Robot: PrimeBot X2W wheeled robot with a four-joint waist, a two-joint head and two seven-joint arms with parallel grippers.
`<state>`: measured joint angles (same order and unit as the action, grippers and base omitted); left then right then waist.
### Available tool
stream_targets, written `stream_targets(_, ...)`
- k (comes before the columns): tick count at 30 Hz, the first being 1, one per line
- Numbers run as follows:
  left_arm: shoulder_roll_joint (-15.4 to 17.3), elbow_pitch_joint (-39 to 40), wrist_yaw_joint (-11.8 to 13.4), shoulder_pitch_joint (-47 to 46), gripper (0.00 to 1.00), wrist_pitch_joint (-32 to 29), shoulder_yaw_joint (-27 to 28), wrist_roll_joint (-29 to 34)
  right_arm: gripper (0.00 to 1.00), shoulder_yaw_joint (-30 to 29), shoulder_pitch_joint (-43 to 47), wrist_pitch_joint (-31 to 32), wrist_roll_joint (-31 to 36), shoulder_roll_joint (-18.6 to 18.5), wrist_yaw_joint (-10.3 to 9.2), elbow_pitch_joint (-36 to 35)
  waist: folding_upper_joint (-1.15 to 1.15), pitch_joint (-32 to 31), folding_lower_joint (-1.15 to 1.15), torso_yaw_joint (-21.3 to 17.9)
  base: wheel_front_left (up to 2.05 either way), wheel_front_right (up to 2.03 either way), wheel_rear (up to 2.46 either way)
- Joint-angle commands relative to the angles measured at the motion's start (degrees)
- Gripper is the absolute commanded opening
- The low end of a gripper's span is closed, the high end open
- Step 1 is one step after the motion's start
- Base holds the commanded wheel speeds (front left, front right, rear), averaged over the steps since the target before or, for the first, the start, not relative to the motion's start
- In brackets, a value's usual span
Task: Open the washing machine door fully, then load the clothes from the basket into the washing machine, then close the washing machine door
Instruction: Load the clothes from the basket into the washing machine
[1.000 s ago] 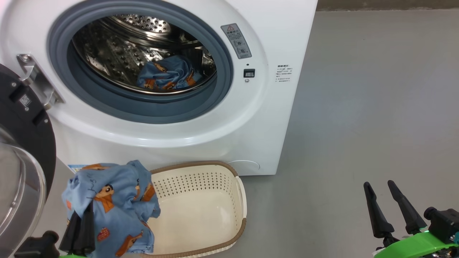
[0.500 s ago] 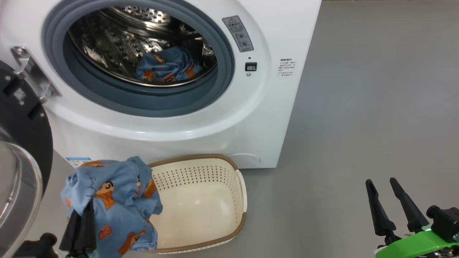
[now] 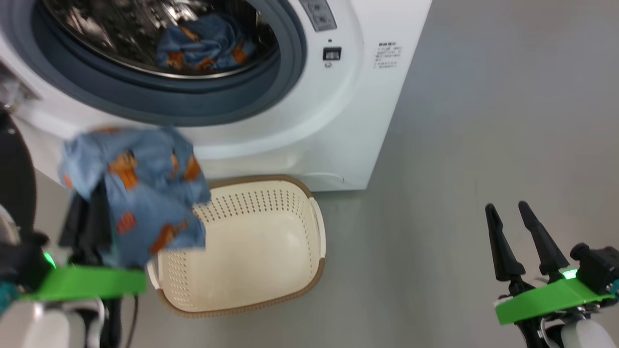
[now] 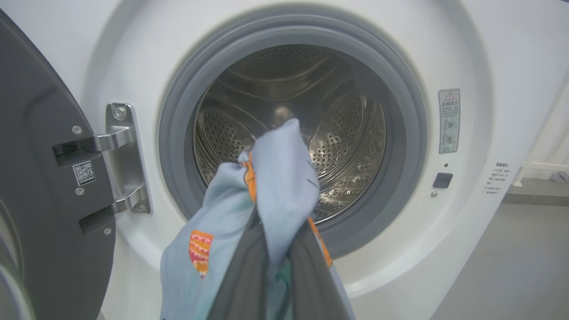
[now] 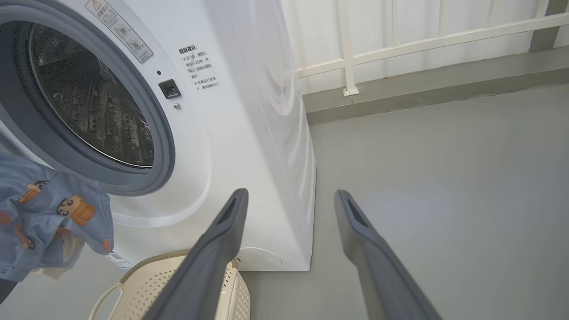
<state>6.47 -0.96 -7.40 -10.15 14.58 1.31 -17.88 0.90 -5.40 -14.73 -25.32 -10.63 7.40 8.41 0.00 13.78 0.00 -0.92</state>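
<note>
**Nearly there: one piece in hand, one inside**

At far left the washing machine door [image 4: 44, 178] stands swung wide on its hinge [image 4: 120, 155], its glass cut off by the frame edge. Beside it the left gripper [image 4: 274, 262] is clamped on a blue garment [image 3: 140, 193], held over the left end of the basket [image 3: 316, 278] and just below the mouth of the drum [image 4: 346, 133].

To do this step well, I judge, the arm should carry the bundle high over the grey gasket [image 3: 159, 104] and deep inside before letting go. That way no hanging tail drapes over the lip and fouls the door at closing.

The fingertips are buried in cloth, so how secure the pinch is cannot be told, and the head view is smeared. The basket, in front of the washing machine [image 3: 309, 135], looks bare, though its far-left corner hides behind the fabric. A second garment [image 3: 203, 43] lies in the drum.

At far right the right gripper [image 3: 506, 208] hovers over the floor [image 3: 483, 121], fingers spread, holding nothing.
</note>
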Motion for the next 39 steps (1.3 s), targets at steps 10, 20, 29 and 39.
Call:
stream_targets(10,5.68,-4.66,-0.09,-19.95,0.0,0.41,2.25,-0.8,1.0,2.74,-5.23,-0.27,0.22,1.98,0.09,-1.11,0.0,7.99,0.0,-5.13,0.0,0.0,0.0)
stream_targets(20,10.8,-23.48,-0.09,-35.89,0.0,0.41,-3.16,-4.3,1.0,3.64,-7.51,-0.27,-0.04,4.17,0.09,-1.05,0.0,11.67,0.0,-9.41,0.0,0.0,0.0)
stream_targets(29,14.84,-39.34,-0.09,-49.91,0.0,0.41,-6.94,-9.3,1.0,5.86,-9.84,-0.27,-0.44,5.96,0.09,-1.18,0.0,15.41,0.0,-13.73,0.0,0.0,0.0)
stream_targets(39,20.24,-42.55,0.01,-60.58,0.0,0.41,-5.65,-6.41,1.0,6.79,-11.05,-0.27,-1.15,7.29,0.09,-1.39,0.0,18.67,0.0,-18.23,0.0,0.0,0.0)
